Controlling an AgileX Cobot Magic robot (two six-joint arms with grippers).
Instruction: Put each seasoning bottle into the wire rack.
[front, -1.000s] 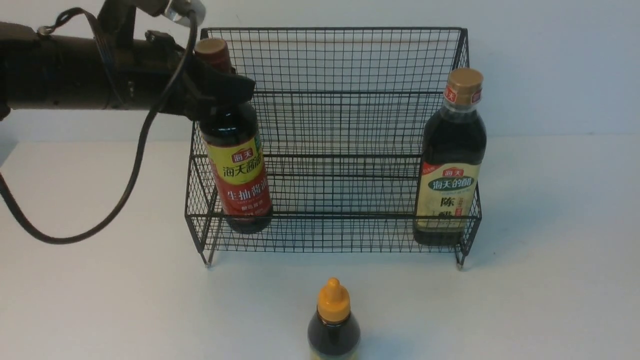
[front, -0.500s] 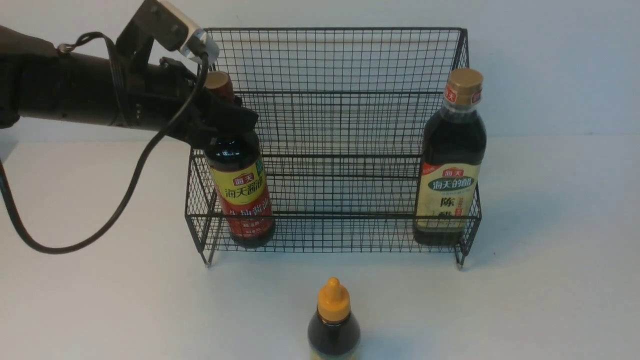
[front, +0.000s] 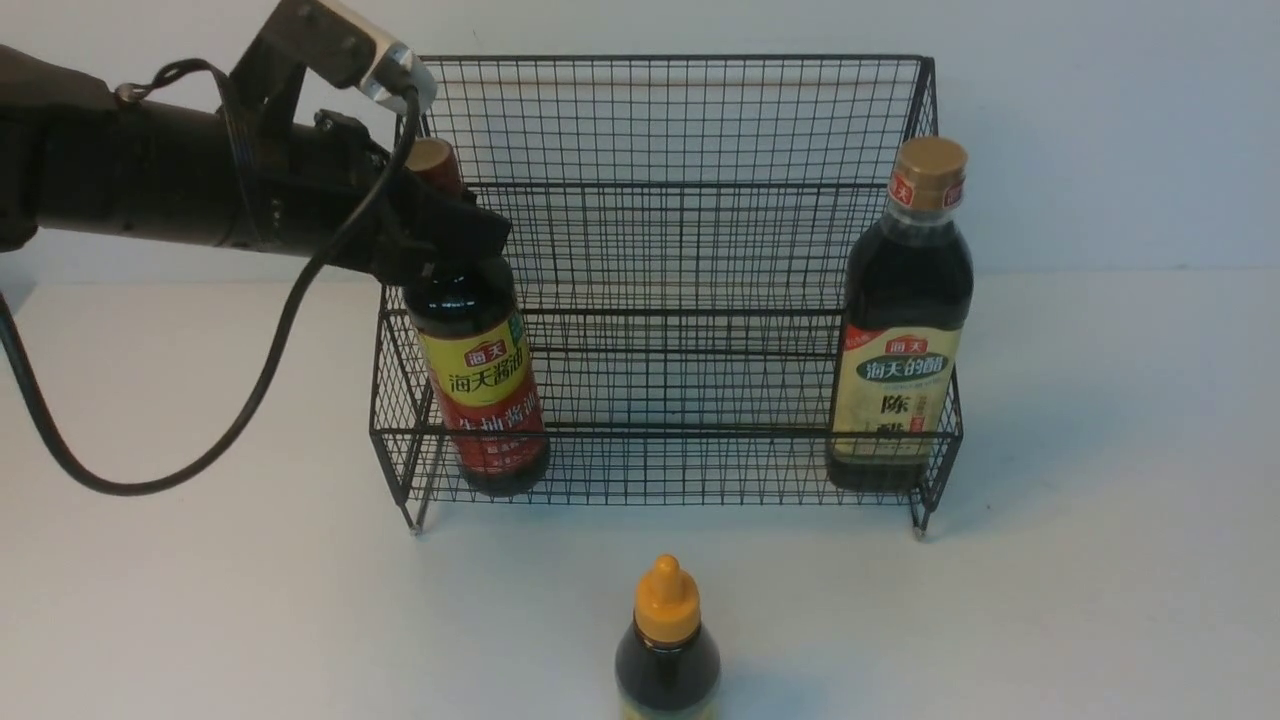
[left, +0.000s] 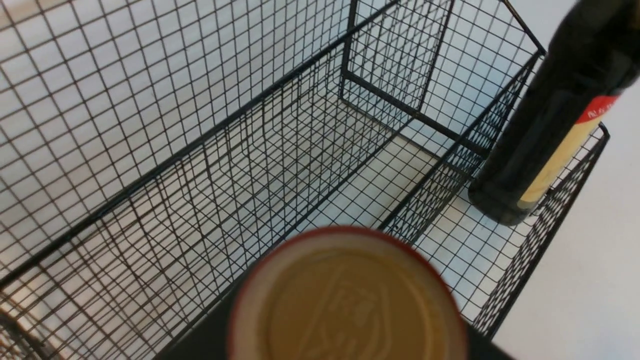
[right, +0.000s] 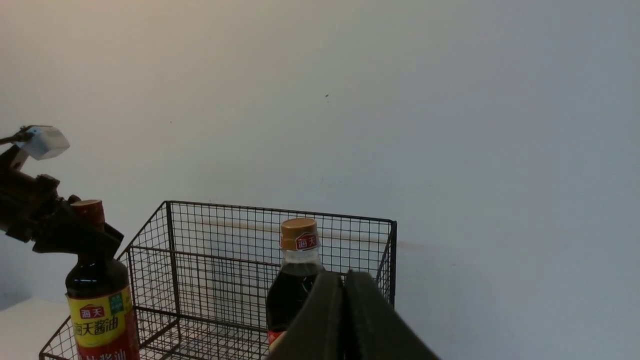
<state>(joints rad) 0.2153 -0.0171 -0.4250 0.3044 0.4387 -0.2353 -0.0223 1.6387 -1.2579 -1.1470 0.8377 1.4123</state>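
The black wire rack (front: 680, 250) stands at the middle of the table. My left gripper (front: 452, 238) is shut on the neck of the round gold-capped bottle with the yellow-red label (front: 485, 385). That bottle stands slightly tilted at the left end of the lower tier. Its gold cap (left: 345, 300) fills the near part of the left wrist view. The cream-green-labelled bottle (front: 900, 330) stands upright at the right end of the same tier. The small yellow-nozzle bottle (front: 665, 640) stands on the table in front of the rack. My right gripper (right: 344, 287) is shut on nothing, held well back from the rack (right: 225, 280).
A black cable (front: 250, 390) loops down from my left arm to the left of the rack. The white table (front: 1100, 450) lies bare to the right of the rack. A plain wall stands behind it.
My left gripper has lowered the yellow-red-labelled bottle into the rack's lower tier; over the last half second it hardly moved. The other two bottles stayed put.
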